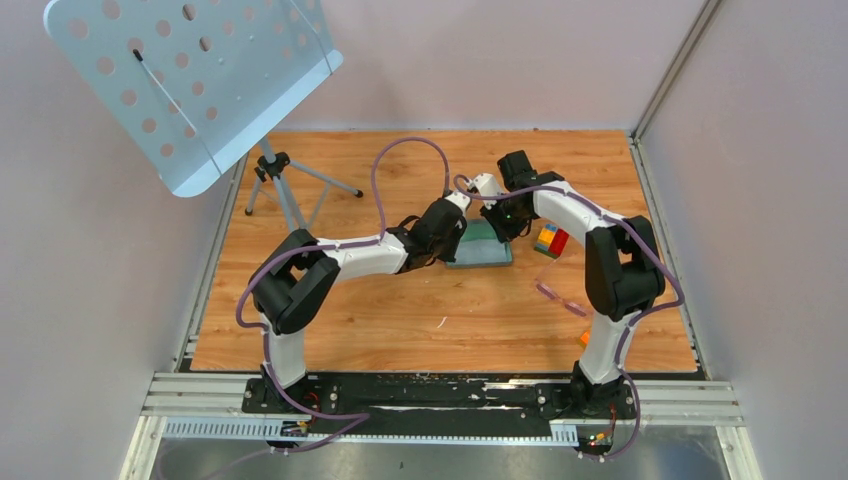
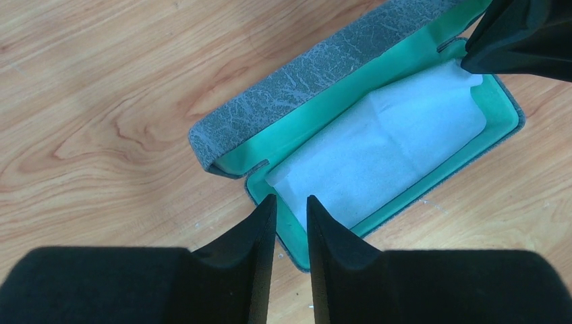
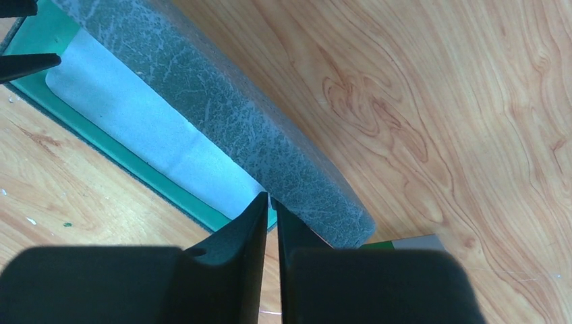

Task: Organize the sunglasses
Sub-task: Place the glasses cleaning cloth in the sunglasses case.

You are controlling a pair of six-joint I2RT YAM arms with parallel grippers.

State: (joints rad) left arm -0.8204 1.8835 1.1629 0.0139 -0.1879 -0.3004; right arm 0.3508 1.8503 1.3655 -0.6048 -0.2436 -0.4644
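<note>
Wooden tabletop [image 1: 400,320], pale walls [image 1: 500,60], sunglasses [image 1: 560,298], open case [image 1: 480,247]

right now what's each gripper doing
left gripper: slightly open, empty, by the case rim
right gripper: almost shut at the case edge; grip cannot be told

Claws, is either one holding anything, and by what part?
The left claw holds nothing, its gap empty over the open case. The right claw sits at the lid edge; a pinch cannot be told.
</note>
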